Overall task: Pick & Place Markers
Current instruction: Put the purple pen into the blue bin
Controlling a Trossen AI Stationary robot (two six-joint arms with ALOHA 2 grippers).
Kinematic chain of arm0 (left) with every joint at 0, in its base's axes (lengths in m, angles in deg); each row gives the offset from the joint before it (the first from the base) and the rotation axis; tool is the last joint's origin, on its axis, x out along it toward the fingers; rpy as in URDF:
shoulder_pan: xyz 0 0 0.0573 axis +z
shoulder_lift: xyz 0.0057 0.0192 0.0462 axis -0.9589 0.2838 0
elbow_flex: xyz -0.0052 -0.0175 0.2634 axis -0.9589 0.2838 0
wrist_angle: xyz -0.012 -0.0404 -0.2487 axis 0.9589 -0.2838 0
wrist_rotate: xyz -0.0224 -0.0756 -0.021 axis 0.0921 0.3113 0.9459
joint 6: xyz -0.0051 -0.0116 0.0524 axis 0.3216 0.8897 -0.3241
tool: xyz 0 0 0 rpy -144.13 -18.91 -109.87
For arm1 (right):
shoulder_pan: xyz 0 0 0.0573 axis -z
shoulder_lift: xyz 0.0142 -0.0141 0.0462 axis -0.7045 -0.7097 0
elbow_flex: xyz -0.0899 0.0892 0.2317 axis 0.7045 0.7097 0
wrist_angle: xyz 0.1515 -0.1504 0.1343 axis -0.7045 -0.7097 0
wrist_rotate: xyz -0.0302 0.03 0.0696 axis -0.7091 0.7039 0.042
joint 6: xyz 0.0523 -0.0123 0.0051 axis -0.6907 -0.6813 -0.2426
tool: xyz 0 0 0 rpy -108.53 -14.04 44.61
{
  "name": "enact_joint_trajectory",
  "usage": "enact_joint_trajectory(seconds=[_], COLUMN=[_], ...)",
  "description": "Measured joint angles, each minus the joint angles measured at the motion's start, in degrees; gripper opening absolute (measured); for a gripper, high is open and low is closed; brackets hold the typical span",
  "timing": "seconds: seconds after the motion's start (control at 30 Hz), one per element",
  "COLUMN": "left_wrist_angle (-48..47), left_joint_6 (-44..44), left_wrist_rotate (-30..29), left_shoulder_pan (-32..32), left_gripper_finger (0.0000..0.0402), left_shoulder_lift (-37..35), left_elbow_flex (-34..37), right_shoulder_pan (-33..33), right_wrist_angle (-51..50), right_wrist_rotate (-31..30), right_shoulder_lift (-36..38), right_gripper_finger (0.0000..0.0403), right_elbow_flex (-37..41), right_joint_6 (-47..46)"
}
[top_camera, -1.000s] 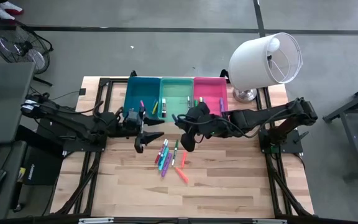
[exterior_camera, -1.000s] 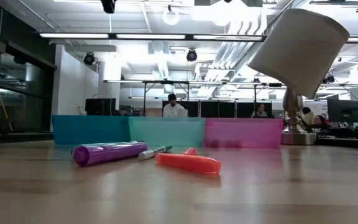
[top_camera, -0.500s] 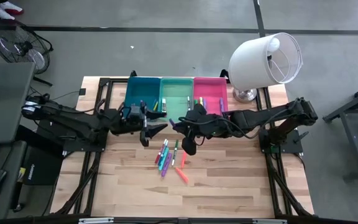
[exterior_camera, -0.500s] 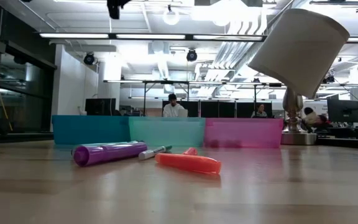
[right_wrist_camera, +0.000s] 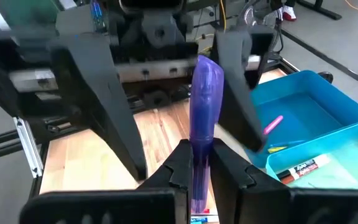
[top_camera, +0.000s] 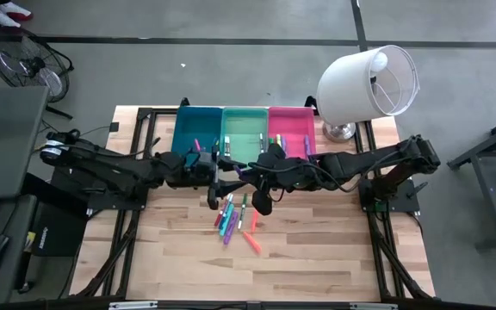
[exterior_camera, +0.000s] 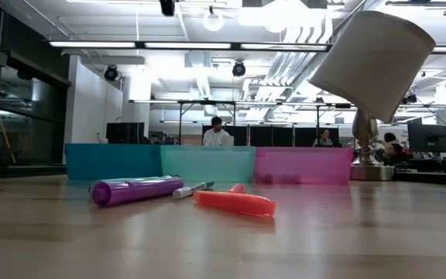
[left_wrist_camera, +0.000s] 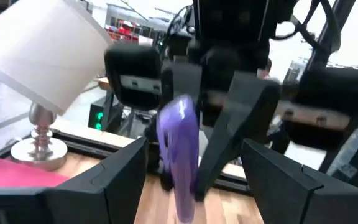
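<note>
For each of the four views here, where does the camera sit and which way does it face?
High: overhead, straight down on the table; both arms show.
Low: table height, level across to the bins; only an arm's tip shows, at the top edge.
Left wrist: on the left arm, facing the right gripper's purple marker; its open fingers frame it.
Right wrist: on the right arm, facing the left gripper; right gripper clamps the marker.
Both wrist views share that marker.

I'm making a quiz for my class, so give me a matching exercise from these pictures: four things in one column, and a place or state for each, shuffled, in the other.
Things:
1. purple marker
2. left end effector
3. orange marker
4. blue bin

Places or states:
A. lying on the table
B. leftmost of the three bins in the high view
C. open
D. clamped in the right end effector

Pairs: 1-D, 2-C, 3-A, 4-B
</note>
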Motion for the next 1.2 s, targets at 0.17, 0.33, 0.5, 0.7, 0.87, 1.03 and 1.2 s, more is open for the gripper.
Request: enact_joint_trajectory(seconds=[0.17, 0.33, 0.5, 0.7, 0.87, 1.03, 1.2], left_wrist_angle=[-1.1, -0.9, -1.0, -1.5, -1.6, -1.6, -1.8], left_joint_6=[0.0, -0.6, -0.5, 0.0, 0.2, -0.2, -0.2], left_wrist_rotate=[0.0, -0.6, -0.7, -0.9, -1.1, -0.9, -0.9], left_shoulder_pan=[0.0, 0.0, 0.0, 0.0, 0.0, 0.0, 0.0], left_gripper_finger=[0.0252, 0.0252, 0.022, 0.0132, 0.0047, 0.0047, 0.0047], left_shoulder_lift=[0.5, 0.3, 0.4, 0.4, 0.4, 0.4, 0.4], left_elbow_flex=[-1.2, -1.8, -1.7, -1.7, -1.7, -1.7, -1.7], right_shoulder_pan=[0.0, 0.0, 0.0, 0.0, 0.0, 0.0, 0.0], right_wrist_angle=[-0.4, -1.0, -1.1, -1.2, -1.2, -1.2, -1.2], right_wrist_rotate=[0.0, 0.0, 0.2, 0.4, 0.8, 1.0, 0.9], right_shoulder_lift=[0.0, 0.0, 0.0, 0.0, 0.0, 0.0, 0.0], right_gripper_finger=[0.0026, 0.0026, 0.0026, 0.0026, 0.0026, 0.0026, 0.0026], right_elbow_flex=[0.0, 0.0, 0.0, 0.0, 0.0, 0.0, 0.0], right_joint_6=[-0.1, -0.2, -0.2, 0.0, 0.7, 1.3, 1.2])
